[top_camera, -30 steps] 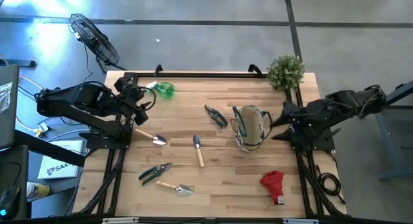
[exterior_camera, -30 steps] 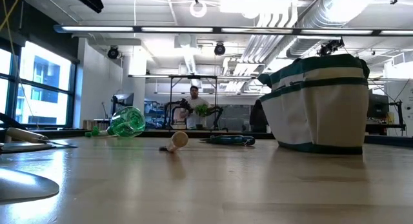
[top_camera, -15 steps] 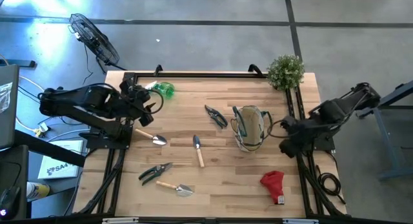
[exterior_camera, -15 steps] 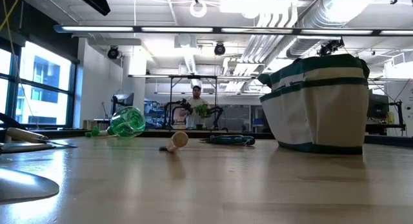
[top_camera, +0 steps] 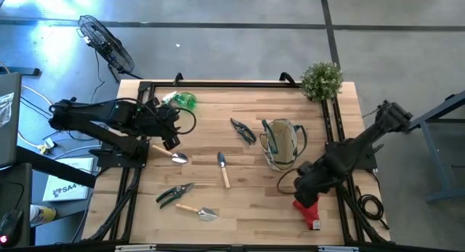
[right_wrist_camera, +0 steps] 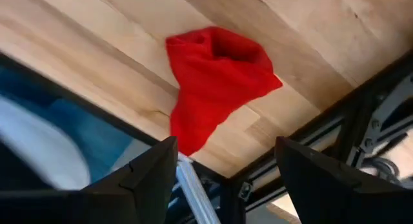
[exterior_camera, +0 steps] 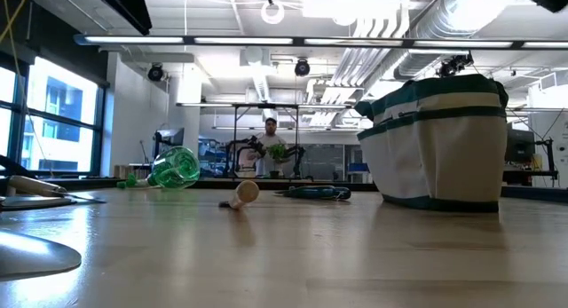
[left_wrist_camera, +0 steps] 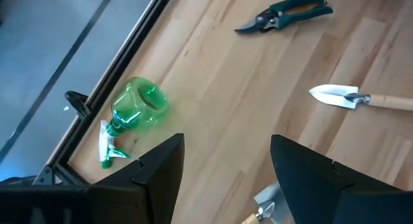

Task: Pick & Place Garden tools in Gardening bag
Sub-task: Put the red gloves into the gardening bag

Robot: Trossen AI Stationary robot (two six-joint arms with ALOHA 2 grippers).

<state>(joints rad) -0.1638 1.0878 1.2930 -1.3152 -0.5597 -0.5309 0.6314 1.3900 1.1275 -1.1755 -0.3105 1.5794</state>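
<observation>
Your wooden table held everything in the open, and as far as the overhead picture showed, nothing had gone into the gardening bag, which stood upright right of centre with its mouth open; I could not see its bottom, so treat that as a judgement. You had the right arm reaching in from the right edge, its right gripper hovering with fingers spread apart and holding nothing just above the red glove, which lay near the front right corner. Your left gripper hung over the far left part of the table, fingers likewise apart and empty, near the green spray bottle lying on its side by the far left rail. Left of centre lay a wooden-handled trowel, and beside it toward the middle a smaller dark-bladed trowel. Green-handled shears lay just left of the bag. At the near left sat the dark-handled shears and a second steel trowel. All seven tools were left for you to move.
</observation>
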